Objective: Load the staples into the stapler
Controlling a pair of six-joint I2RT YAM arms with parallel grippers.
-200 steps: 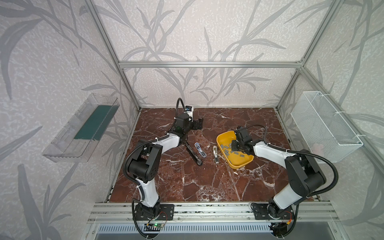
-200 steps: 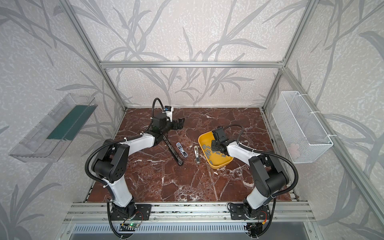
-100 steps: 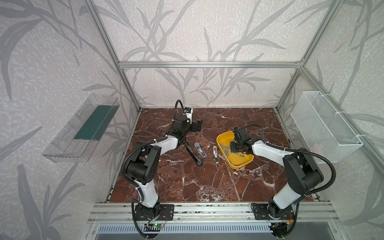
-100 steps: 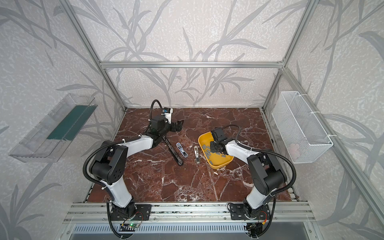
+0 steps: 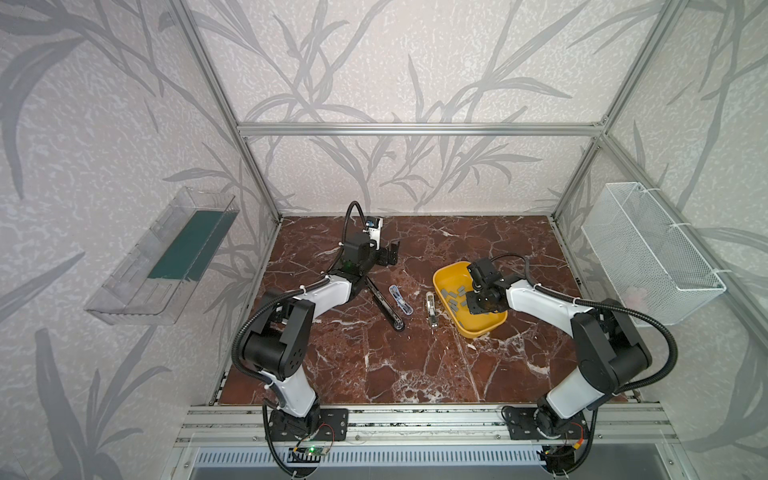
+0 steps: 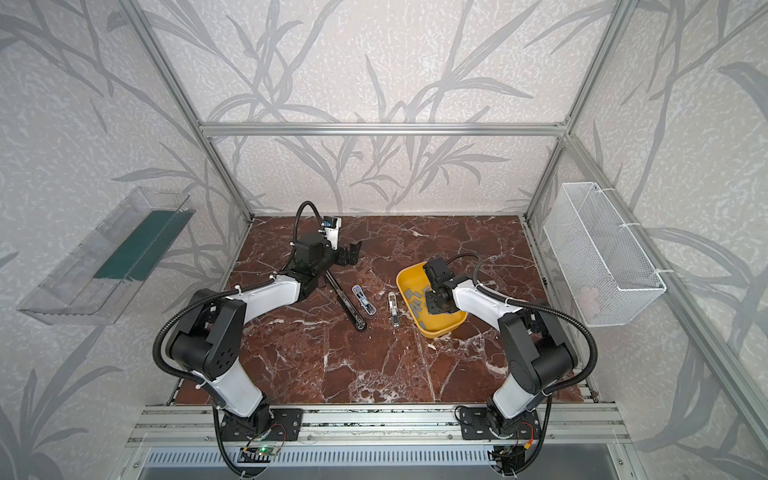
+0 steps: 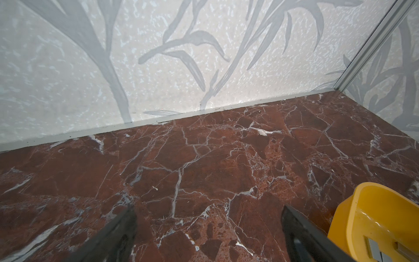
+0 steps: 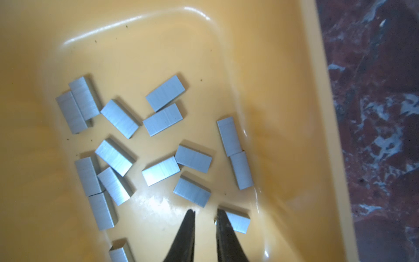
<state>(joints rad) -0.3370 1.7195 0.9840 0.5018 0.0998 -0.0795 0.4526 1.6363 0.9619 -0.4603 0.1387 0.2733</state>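
Several grey staples (image 8: 161,171) lie scattered in a yellow tray (image 5: 440,278), which both top views show right of centre (image 6: 405,276). My right gripper (image 8: 205,214) hangs low inside the tray. Its fingers stand a narrow gap apart with nothing between them. One strip (image 8: 238,222) lies just outside one fingertip. Left of the tray lie three staplers: a long black one (image 5: 384,301) opened flat, a small clear-blue one (image 5: 401,299) and a small silver one (image 5: 431,309). My left gripper (image 5: 387,254) stands wide open and empty over bare marble behind the black stapler.
A white wire basket (image 5: 648,253) hangs on the right wall and a clear plastic shelf (image 5: 166,257) on the left wall. Aluminium frame posts stand at the rear corners. In the left wrist view the tray's corner (image 7: 362,215) is close beside one finger (image 7: 294,226).
The right gripper has shifted slightly toward the front inside the tray. The left gripper has moved a little to the left at the back. The staplers and tray lie as before.
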